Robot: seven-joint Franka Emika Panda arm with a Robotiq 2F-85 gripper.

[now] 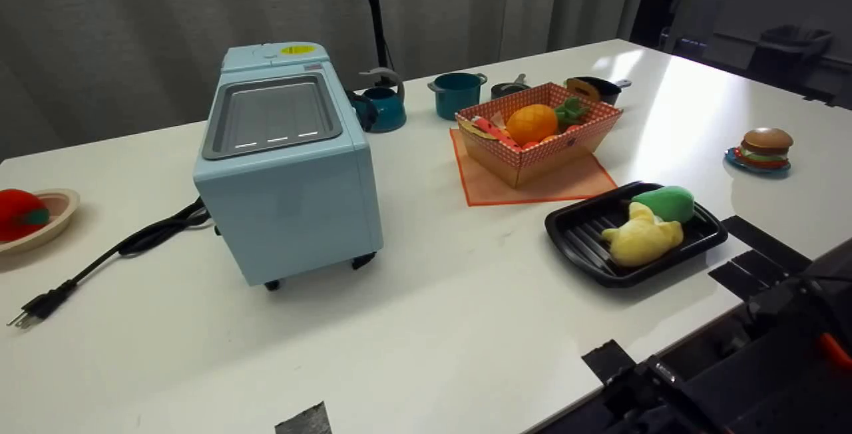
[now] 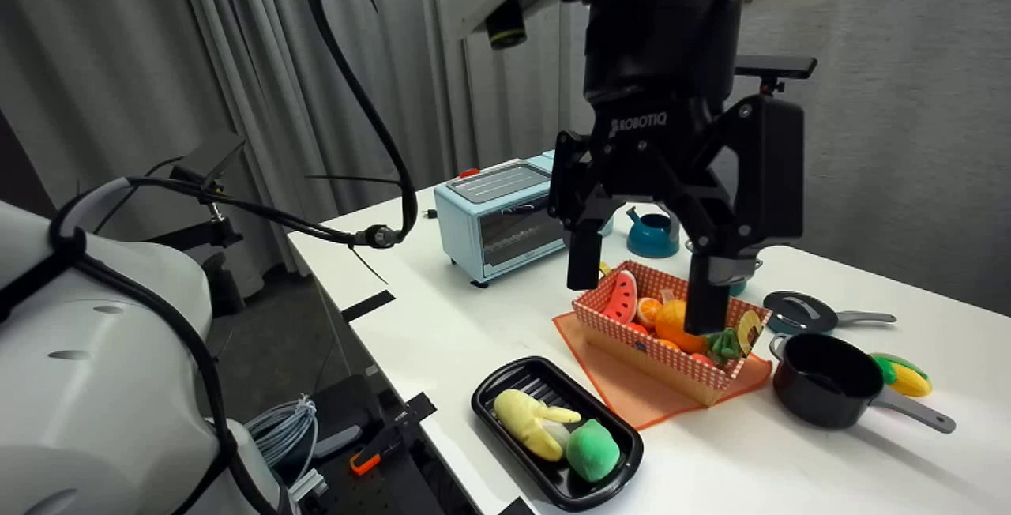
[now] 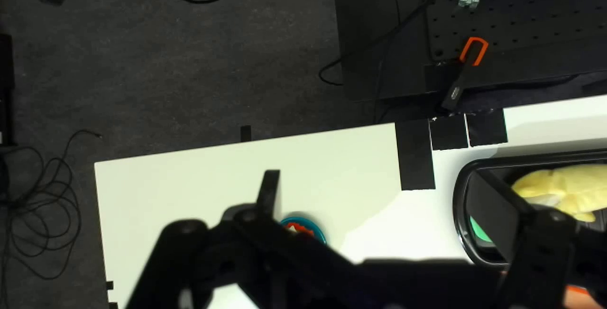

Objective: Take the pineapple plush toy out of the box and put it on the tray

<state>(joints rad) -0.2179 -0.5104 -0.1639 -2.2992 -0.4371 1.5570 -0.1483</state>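
The orange pineapple plush toy (image 1: 532, 123), with its green tuft, lies in the orange-red checked box (image 1: 556, 156) among other toy foods. In an exterior view the pineapple plush toy (image 2: 670, 324) is partly covered by a finger, and the box (image 2: 644, 361) stands behind the gripper. The black tray (image 1: 578, 262) holds a yellow plush and a green item; the tray also shows in an exterior view (image 2: 525, 375) and at the right of the wrist view (image 3: 461, 204). My gripper (image 2: 644, 276) is open and empty, high above the table; its fingers show apart in the wrist view (image 3: 381, 200).
A light-blue oven (image 1: 306, 214) stands beside the box. A black pot (image 2: 825, 392), a lidded pan (image 2: 798, 311) and a teal kettle (image 2: 652, 235) are around the box. A toy burger (image 1: 765, 144) sits on a blue plate. The box rests on an orange cloth (image 1: 492, 184).
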